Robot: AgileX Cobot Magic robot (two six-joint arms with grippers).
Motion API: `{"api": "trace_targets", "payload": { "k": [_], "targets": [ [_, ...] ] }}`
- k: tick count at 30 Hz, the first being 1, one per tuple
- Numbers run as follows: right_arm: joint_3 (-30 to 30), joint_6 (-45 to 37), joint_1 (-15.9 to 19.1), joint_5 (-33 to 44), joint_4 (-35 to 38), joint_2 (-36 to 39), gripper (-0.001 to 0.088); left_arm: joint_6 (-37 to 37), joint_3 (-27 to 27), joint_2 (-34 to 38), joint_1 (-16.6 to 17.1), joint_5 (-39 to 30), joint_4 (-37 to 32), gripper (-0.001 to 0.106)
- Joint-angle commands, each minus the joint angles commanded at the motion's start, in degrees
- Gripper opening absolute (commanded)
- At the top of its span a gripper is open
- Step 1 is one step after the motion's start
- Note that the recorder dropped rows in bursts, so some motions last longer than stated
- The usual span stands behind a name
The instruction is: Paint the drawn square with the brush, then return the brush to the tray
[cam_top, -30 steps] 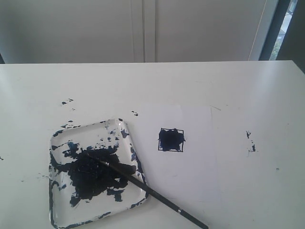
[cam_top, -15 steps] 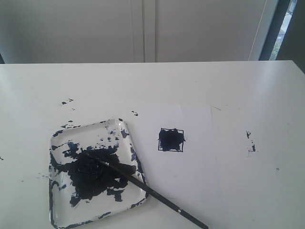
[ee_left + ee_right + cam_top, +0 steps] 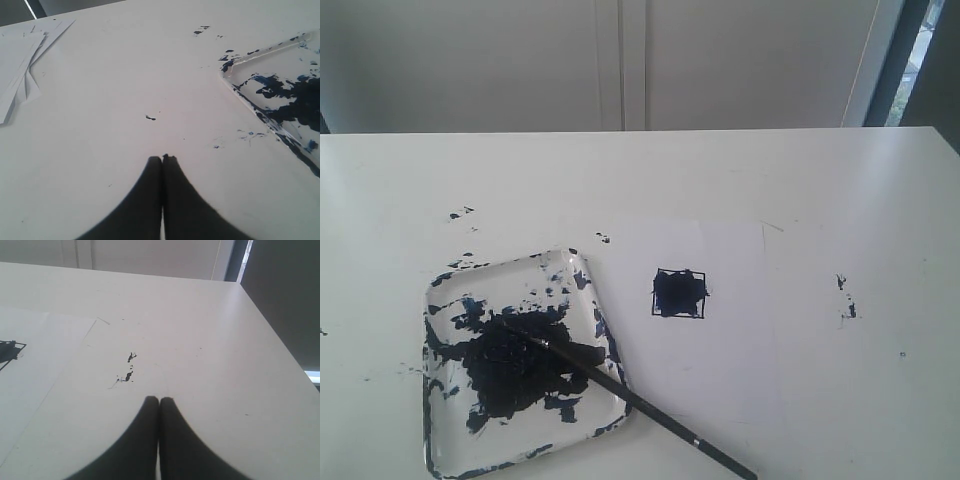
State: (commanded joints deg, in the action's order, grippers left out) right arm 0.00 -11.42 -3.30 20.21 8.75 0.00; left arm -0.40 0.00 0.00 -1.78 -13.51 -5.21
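Nearest you, the brush (image 3: 640, 406) lies at a slant. Its tail w/ the small pale ring is on the table (image 3: 790, 190) by the front edge. The thin black shaft crosses the rim of the tray (image 3: 426, 390), & the silver ferrule & paint-dark bristles rest in the blue-black pool.

The tray sits front-left: a square clear-white dish w/ rounded corners & a raised rim, blotched dark over much of its floor.

Just beyond & to the right, apart from the tray, you see the drawn square (image 3: 679, 293). It's a thin black outline, inside mostly smeared dark blue, w/ some white along the lower edge.

Left claw (image 3: 162, 159) hangs over bare table near the tray, tips pressed together, nothing btwn them. Right claw (image 3: 159, 400) is likewise closed tight & empty, over the table's right side, well apart from the square.
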Motion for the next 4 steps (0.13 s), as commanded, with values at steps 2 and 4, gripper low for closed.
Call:
{"api": "trace_targets", "payload": {
  "k": [2,4],
  "targets": [
    [0.0,0.0,0.0,0.1,0.0,0.0,0.0,0.0,0.0,0.0,0.0,0.0,0.0,0.0],
    [0.0,0.0,0.0,0.1,0.0,0.0,0.0,0.0,0.0,0.0,0.0,0.0,0.0,0.0]
  ]
}}
